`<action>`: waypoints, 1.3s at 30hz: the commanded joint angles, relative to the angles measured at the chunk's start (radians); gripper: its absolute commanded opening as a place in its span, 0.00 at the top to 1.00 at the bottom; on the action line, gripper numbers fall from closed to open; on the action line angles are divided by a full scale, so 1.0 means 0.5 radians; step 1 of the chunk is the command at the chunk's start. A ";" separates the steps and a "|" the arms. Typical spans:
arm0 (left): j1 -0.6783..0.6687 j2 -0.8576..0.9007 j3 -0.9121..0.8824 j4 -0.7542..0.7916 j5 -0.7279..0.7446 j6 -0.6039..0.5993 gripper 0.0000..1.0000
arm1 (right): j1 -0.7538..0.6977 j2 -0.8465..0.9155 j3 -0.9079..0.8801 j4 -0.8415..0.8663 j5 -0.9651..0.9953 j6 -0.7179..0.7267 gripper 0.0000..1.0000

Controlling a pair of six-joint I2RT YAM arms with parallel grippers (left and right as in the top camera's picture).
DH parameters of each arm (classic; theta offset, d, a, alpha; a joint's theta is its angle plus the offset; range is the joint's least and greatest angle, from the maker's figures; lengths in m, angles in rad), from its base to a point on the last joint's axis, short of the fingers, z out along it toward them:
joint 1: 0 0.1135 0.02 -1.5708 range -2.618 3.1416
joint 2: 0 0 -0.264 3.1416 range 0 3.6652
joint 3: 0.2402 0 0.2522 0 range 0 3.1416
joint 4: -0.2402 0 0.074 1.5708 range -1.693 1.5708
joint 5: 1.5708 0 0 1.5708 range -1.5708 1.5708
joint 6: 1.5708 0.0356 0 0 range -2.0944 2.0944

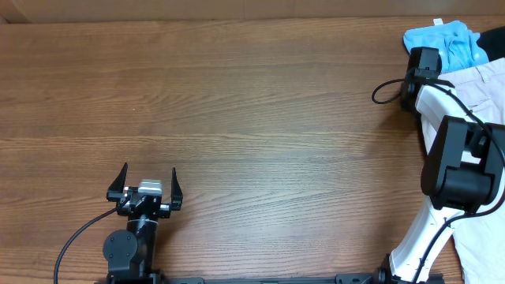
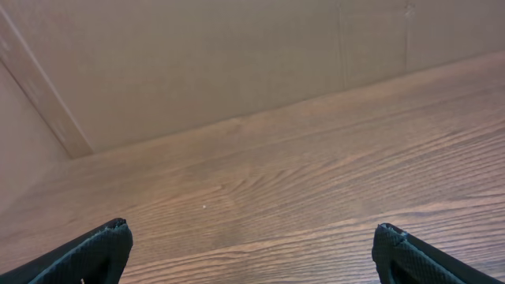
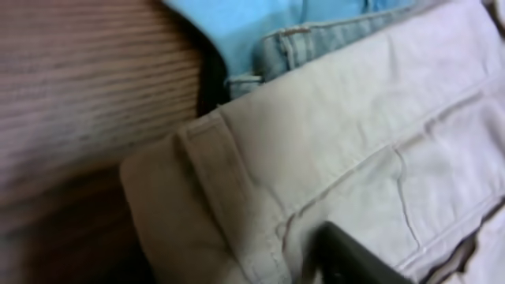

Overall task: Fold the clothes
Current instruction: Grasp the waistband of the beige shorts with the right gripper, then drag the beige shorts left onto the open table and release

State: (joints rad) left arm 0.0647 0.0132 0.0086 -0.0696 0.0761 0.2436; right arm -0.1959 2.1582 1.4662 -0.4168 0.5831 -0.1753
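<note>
The clothes lie in a pile at the table's far right corner. The pale beige khaki shorts point(image 1: 483, 85) lie on top, the sky-blue top point(image 1: 443, 39) and a black garment point(image 1: 494, 41) behind them. In the right wrist view the beige shorts point(image 3: 371, 126) fill the frame, with the light-blue denim shorts point(image 3: 316, 43) and the sky-blue top point(image 3: 237, 17) beyond. My right gripper point(image 1: 424, 65) is down at the shorts' left edge. Only one dark finger point(image 3: 355, 256) shows, lying on the beige cloth. My left gripper point(image 1: 147, 184) is open and empty, far from the clothes point(image 2: 252, 244).
The wooden table point(image 1: 237, 110) runs from the left arm's base to the pile. A cardboard wall point(image 2: 237, 55) stands along the far edge. The right arm's black cable point(image 1: 385, 91) loops over the table beside the pile.
</note>
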 commanded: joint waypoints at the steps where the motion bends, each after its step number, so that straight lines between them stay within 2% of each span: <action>1: -0.013 -0.004 -0.008 -0.004 -0.012 0.023 0.00 | -0.005 0.018 0.021 0.017 0.022 0.002 0.57; 4: -0.013 -0.004 -0.008 -0.004 -0.011 0.023 0.00 | -0.005 0.018 0.021 0.027 0.022 0.034 0.63; 7: -0.013 -0.004 -0.008 -0.004 -0.012 0.023 0.00 | -0.005 0.017 0.021 0.039 0.050 0.077 0.77; 10: -0.013 -0.004 -0.008 -0.004 -0.012 0.023 0.00 | -0.003 0.015 0.033 0.046 0.198 0.179 0.85; 17: -0.013 -0.004 -0.008 -0.004 -0.011 0.023 0.00 | -0.003 -0.083 0.057 0.014 0.386 0.410 0.96; 22: -0.013 -0.004 -0.008 -0.004 -0.012 0.023 0.00 | -0.004 -0.285 0.057 -0.017 0.388 0.615 0.96; 32: -0.013 -0.004 -0.008 -0.004 -0.011 0.023 0.00 | 0.009 -0.655 0.057 -0.039 0.382 0.615 0.96; 39: -0.012 -0.004 -0.008 -0.004 -0.011 0.023 0.00 | 0.287 -1.082 0.057 0.097 0.382 0.610 0.96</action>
State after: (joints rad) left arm 0.0650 0.0132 0.0086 -0.0696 0.0765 0.2436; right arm -0.1482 1.7607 1.4658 -0.4274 0.7654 0.1139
